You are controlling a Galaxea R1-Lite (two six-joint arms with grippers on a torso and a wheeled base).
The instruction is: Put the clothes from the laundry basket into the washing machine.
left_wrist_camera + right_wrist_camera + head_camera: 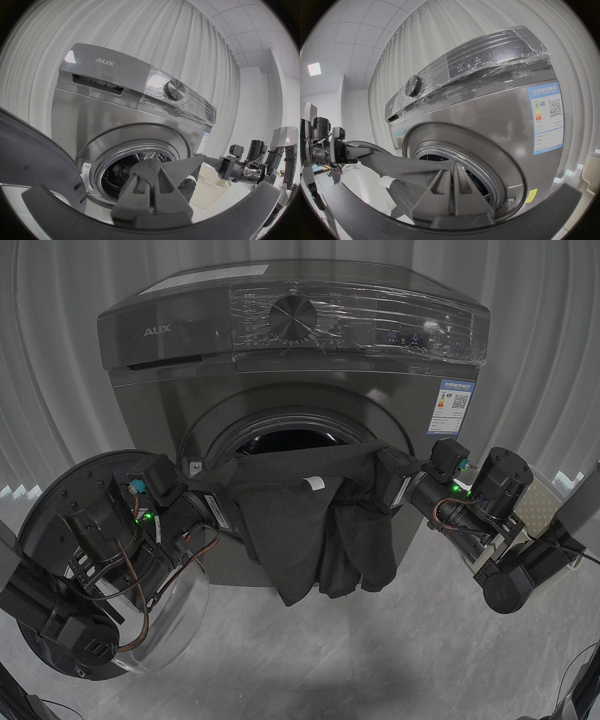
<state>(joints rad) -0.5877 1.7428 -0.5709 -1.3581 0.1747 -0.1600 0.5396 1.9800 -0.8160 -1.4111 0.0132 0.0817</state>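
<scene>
Black garment (300, 515) hangs stretched between both grippers, just in front of the washer (187, 390) mouth (281, 441), not yet inside. Left gripper (228, 474) and right gripper (381, 455) are each closed on its upper edge. Most of the cloth falls below the mouth, outside the washer. If it is pushed in like this, I think the hanging part can stay out and drop on the floor (375, 646). The grippers stand almost as wide as the mouth, so they may hit its edge. Releasing one side too early would let the cloth slide out.
</scene>
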